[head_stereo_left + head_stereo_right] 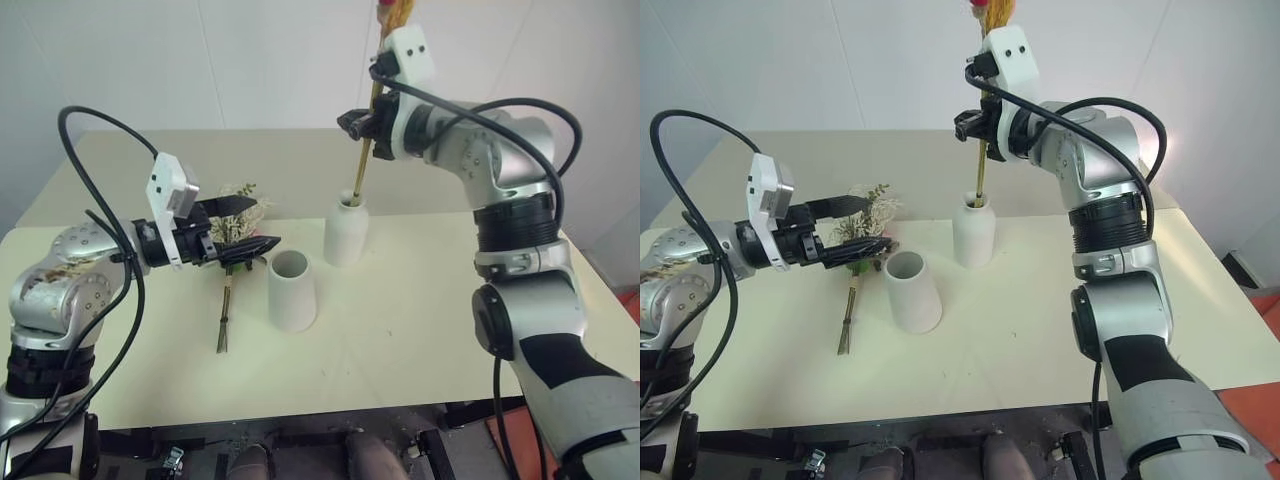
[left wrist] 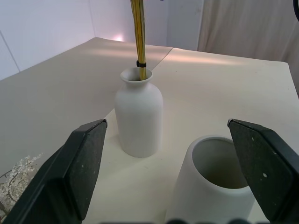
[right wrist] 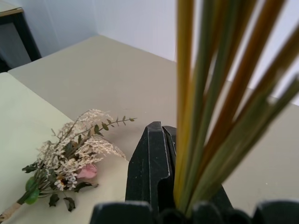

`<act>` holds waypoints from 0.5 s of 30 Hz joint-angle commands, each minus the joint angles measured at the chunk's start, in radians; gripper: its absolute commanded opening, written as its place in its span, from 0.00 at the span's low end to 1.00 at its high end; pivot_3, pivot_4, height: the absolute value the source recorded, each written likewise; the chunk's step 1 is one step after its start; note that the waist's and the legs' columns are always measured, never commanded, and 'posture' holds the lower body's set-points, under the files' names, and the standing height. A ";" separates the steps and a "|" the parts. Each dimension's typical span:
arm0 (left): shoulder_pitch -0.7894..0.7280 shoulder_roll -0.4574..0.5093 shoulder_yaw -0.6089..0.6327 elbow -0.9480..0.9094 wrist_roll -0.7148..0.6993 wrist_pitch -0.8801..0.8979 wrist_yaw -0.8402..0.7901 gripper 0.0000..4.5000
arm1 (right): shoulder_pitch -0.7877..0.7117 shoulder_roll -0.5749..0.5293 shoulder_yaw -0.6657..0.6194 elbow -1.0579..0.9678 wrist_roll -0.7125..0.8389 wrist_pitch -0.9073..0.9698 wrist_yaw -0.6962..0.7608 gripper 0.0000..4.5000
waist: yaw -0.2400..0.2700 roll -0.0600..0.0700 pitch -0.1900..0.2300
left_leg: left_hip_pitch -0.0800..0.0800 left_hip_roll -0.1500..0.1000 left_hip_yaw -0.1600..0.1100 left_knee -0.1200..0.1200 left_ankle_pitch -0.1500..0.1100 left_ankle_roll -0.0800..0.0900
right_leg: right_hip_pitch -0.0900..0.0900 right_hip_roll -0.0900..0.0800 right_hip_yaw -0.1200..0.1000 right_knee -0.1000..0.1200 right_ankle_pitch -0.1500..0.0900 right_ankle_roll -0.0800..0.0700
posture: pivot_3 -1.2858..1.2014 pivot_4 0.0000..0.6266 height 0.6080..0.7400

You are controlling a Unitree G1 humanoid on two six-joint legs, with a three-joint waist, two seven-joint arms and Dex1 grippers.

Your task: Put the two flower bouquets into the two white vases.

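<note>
My right gripper is shut on the slim bunch of yellow stalks, which stands nearly upright with its lower end inside the mouth of the narrow-necked white vase. The stalks rise right beside the black finger. The wide-mouthed cone vase stands empty just in front and to the left. The bushy bouquet of white sprigs and a pink rose lies flat on the table left of the vases. My left gripper hovers open above it, pointing at both vases, with nothing between its fingers.
The vases stand on a pale table that butts against a second table behind it, with a white wall beyond. The bouquet's stem points toward the front edge.
</note>
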 commanded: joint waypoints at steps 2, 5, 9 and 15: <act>-0.002 0.015 0.031 -0.042 -0.007 -0.017 0.004 1.00 | -0.022 0.004 -0.004 0.019 -0.019 -0.082 0.008 0.01 | 0.000 0.000 0.000 | 0.000 0.000 0.000 0.000 0.000 0.000 | 0.000 0.000 0.000 0.000 0.000 0.000 | 0.52 0.24 1.00; 0.001 0.015 0.033 -0.046 -0.007 -0.017 0.008 1.00 | -0.001 0.020 -0.001 0.046 -0.031 -0.126 0.006 0.01 | -0.001 0.000 0.000 | 0.000 0.000 0.000 0.000 0.000 0.000 | 0.000 0.000 0.000 0.000 0.000 0.000 | 0.52 0.24 1.00; 0.004 0.015 0.035 -0.049 -0.006 -0.017 0.013 1.00 | 0.017 0.044 -0.003 0.061 -0.041 -0.150 0.002 0.01 | -0.002 0.000 0.000 | 0.000 0.000 0.000 0.000 0.000 0.000 | 0.000 0.000 0.000 0.000 0.000 0.000 | 0.52 0.24 1.00; 0.010 0.016 0.041 -0.056 -0.010 -0.014 0.019 1.00 | 0.050 0.061 -0.001 0.054 -0.046 -0.153 0.005 0.01 | -0.001 0.000 0.000 | 0.000 0.000 0.000 0.000 0.000 0.000 | 0.000 0.000 0.000 0.000 0.000 0.000 | 0.52 0.24 1.00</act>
